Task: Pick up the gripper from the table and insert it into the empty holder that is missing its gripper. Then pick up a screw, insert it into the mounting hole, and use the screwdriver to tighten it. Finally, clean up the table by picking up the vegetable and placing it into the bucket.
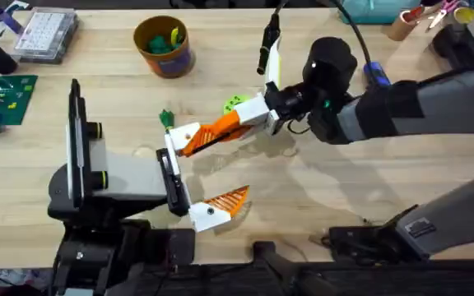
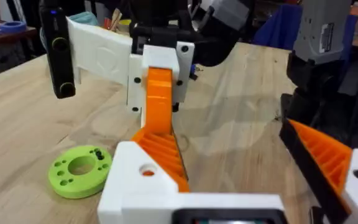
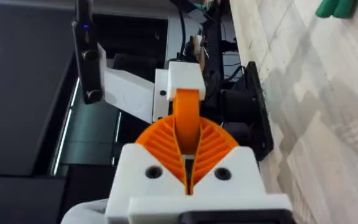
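Note:
The gripper (image 1: pixel 214 131), a loose orange ribbed finger, is held by my right gripper (image 1: pixel 252 117), which is shut on its rear end. Its front end sits in the holder (image 1: pixel 184 136), the bare white bracket on my left gripper (image 1: pixel 197 176). My left gripper is open, and its other bracket carries an orange finger (image 1: pixel 229 200). In the left wrist view, orange shows through the mounting hole (image 2: pixel 146 170) of the holder (image 2: pixel 135 193). The vegetable (image 1: pixel 166 118) lies on the table just beyond the holder. The bucket (image 1: pixel 164 47) stands at the back with green pieces inside.
A lime-green disc (image 1: pixel 235 103) holding small screws lies behind the right gripper. My right wrist's black camera is farther back. A clear parts box (image 1: pixel 48 33) and a green board (image 1: pixel 2 94) are at the far left. A cup of tools (image 1: pixel 401 25) stands at the back right.

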